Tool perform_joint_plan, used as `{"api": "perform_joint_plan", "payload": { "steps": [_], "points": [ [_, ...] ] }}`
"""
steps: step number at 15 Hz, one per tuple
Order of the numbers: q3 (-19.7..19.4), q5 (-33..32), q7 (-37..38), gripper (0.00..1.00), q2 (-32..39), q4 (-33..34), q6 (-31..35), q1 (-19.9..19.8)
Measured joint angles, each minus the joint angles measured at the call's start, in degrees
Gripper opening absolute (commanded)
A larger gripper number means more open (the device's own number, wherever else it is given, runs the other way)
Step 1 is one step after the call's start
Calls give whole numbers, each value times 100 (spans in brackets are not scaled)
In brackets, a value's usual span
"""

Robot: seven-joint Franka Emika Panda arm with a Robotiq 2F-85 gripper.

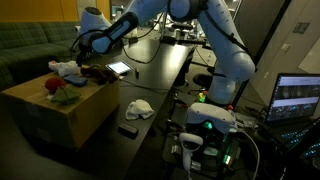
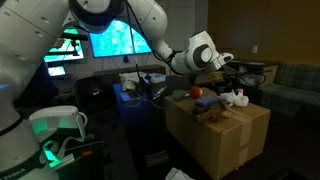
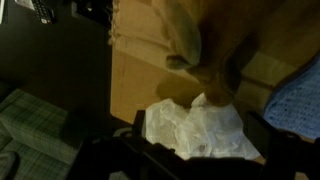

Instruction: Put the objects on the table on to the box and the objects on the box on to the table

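Held the tool (image 1: 82,47) spread apart, clamped on nothing, above the box (image 1: 60,115).
Found a white cloth (image 3: 200,130) on the box top beneath it, near a red-and-green toy (image 1: 58,88); spotted a second cloth (image 1: 138,108) and a black block (image 1: 127,129) on the worktop (image 1: 157,85), right of the box.

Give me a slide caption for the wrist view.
Open tool poised above a crumpled white cloth lying on top of the brown cardboard box.
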Motion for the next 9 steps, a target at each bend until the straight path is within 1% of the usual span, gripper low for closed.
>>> {"api": "perform_joint_plan", "payload": {
  "steps": [4,9],
  "points": [
    [-42,0,3,100,-593,-986,3,-5],
    [16,0,-3,100,-1086,-1847,4,-52]
  ]
}}
